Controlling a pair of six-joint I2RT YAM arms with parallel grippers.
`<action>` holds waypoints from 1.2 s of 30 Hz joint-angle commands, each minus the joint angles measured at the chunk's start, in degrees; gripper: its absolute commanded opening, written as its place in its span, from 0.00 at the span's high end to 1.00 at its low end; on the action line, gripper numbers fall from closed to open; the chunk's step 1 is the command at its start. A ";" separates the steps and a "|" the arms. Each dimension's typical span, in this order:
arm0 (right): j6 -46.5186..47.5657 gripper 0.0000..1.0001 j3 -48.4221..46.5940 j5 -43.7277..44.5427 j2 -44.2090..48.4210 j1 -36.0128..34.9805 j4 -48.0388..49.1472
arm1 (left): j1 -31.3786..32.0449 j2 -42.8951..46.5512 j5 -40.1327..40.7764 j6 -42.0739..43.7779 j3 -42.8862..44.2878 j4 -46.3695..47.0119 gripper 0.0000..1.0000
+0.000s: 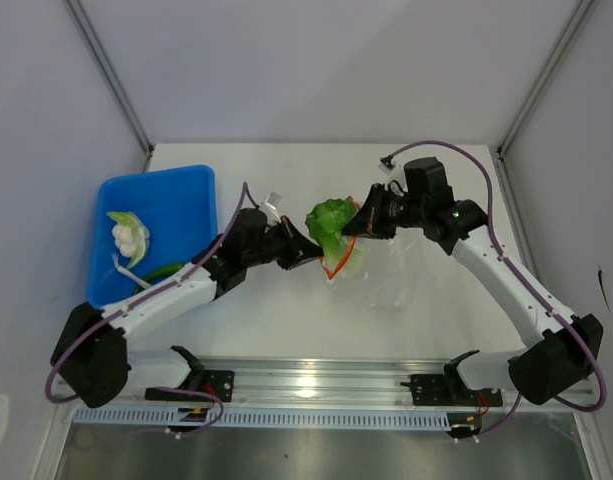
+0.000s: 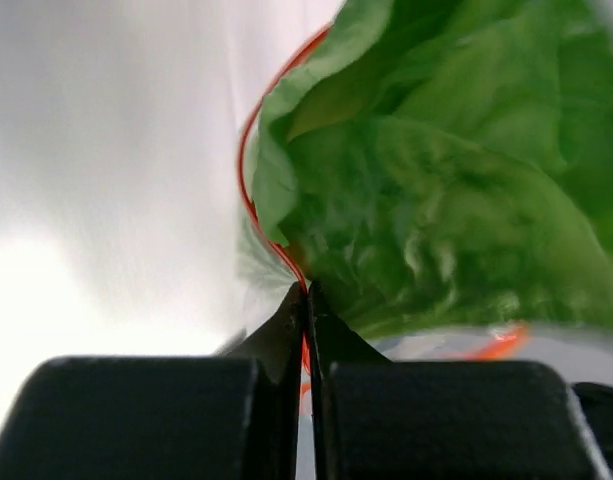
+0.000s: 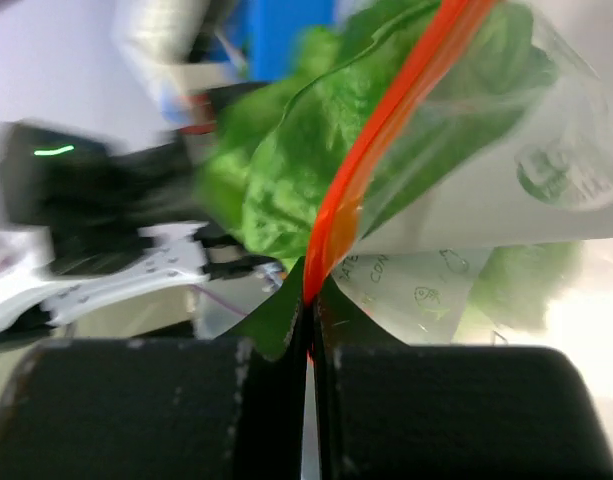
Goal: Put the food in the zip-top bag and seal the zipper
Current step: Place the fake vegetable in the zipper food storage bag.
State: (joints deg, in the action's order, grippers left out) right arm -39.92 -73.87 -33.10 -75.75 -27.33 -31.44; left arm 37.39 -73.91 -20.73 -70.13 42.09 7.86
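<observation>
Lettuce sits in the mouth of the clear bag near the middle of the desk. The left pincer and the right pincer each pinch the orange zipper, fully closed, at opposite sides.

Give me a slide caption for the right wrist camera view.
The right tool pinches the orange-red zipper of the clear bag, green leafy food at its mouth.
</observation>
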 commanded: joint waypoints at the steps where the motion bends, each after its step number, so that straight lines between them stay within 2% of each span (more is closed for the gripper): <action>1: 9.50 1.00 -3.74 9.79 1.22 0.26 -12.91 | 1.28 7.98 10.95 22.26 10.90 -16.53 1.00; 5: 13.37 1.00 -6.02 17.53 -0.89 0.53 -18.12 | 3.21 7.99 15.17 33.97 21.69 -26.38 0.99; 7: 14.34 1.00 -9.70 19.64 -2.56 0.44 -21.27 | 4.10 7.20 14.15 37.24 27.74 -32.34 0.99; 9: 14.69 1.00 -15.04 20.27 -2.65 -0.35 -23.39 | 5.76 8.07 14.14 38.04 29.36 -34.05 0.99; 11: 14.96 1.00 -17.27 21.58 -1.78 -1.76 -24.28 | 6.64 9.74 13.96 38.40 29.37 -34.05 1.00; 13: 15.05 1.00 -15.36 21.15 -1.16 0.07 -22.45 | 6.65 9.58 14.49 38.49 28.24 -33.79 0.99; 16: 16.10 1.00 -9.38 18.96 -3.44 2.37 -20.51 | 6.30 5.54 16.68 38.49 26.74 -34.93 0.99; 18: 16.98 1.00 -8.40 20.70 -4.41 2.55 -21.20 | 6.21 2.82 16.78 38.57 25.42 -34.14 1.00; 21: 17.86 1.00 -11.99 22.20 -3.10 2.63 -22.43 | 6.29 3.85 14.51 38.49 25.59 -33.79 1.00; 23: 18.38 1.00 -17.94 23.78 -0.91 2.63 -24.89 | 6.30 6.40 11.87 37.87 25.07 -31.42 1.00; 26: 19.70 1.00 -21.41 26.24 1.20 2.63 -26.48 | 6.47 9.22 7.99 36.64 23.57 -26.50 0.99; 28: 19.88 1.00 -18.26 26.86 2.00 2.81 -24.47 | 6.91 6.35 7.29 36.82 22.61 -25.36 0.99; 29: 19.62 1.00 -13.20 26.51 2.00 2.90 -23.41 | 6.91 4.67 6.41 36.56 22.08 -25.17 0.99; 33: 18.65 1.00 -3.50 23.70 -0.45 2.81 -20.59 | 6.91 -2.29 1.75 33.84 19.71 -22.72 0.99; 36: 19.09 1.00 -5.48 24.75 1.03 2.46 -21.38 | 7.52 1.47 1.83 34.26 18.73 -21.04 0.99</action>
State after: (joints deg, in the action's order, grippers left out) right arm -21.78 -78.85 -9.34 -74.30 -24.77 -53.43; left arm 44.14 -74.98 -15.94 -34.98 61.71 -15.42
